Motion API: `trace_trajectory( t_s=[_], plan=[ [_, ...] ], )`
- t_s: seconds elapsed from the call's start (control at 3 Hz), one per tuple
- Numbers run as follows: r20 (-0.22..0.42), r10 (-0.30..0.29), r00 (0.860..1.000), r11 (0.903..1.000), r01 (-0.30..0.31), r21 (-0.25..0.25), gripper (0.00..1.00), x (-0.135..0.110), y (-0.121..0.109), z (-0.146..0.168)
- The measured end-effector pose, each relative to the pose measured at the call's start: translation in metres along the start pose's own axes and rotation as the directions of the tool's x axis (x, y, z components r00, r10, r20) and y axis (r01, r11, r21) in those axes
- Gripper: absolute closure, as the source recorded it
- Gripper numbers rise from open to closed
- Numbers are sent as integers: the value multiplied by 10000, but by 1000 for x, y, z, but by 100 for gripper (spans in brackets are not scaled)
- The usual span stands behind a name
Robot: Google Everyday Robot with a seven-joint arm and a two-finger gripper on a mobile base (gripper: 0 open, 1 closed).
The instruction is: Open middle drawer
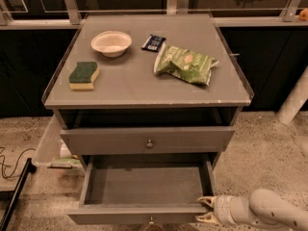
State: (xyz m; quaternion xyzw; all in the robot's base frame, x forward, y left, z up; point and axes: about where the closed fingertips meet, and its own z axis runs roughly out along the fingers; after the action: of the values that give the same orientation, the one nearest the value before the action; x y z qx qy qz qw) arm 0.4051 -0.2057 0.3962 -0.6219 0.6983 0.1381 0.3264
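The middle drawer (144, 186) is pulled out below a partly open drawer; its inside is plain grey and empty. Its small round knob (151, 220) shows at the bottom edge of the view. My gripper (206, 209) is at the lower right, level with the right end of the open drawer's front panel. Its two fingertips (207, 199) are spread apart and hold nothing. The white arm (269, 213) reaches in from the right.
The partly open drawer above has a round knob (149, 143). On the cabinet top (144, 81) lie a white bowl (111, 43), a green-and-yellow sponge (83, 75), a green chip bag (185, 64) and a small dark packet (153, 42). A black cable (12, 162) lies on the floor at left.
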Motion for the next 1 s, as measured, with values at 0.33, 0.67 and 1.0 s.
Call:
trace_trajectory(
  t_s=[0.33, 0.67, 1.0],
  plan=[
    [0, 0, 10000, 10000, 0, 0, 58, 0, 0, 0],
    [0, 0, 10000, 10000, 0, 0, 35, 0, 0, 0],
    [1, 0, 10000, 10000, 0, -1, 12, 0, 0, 0]
  ],
)
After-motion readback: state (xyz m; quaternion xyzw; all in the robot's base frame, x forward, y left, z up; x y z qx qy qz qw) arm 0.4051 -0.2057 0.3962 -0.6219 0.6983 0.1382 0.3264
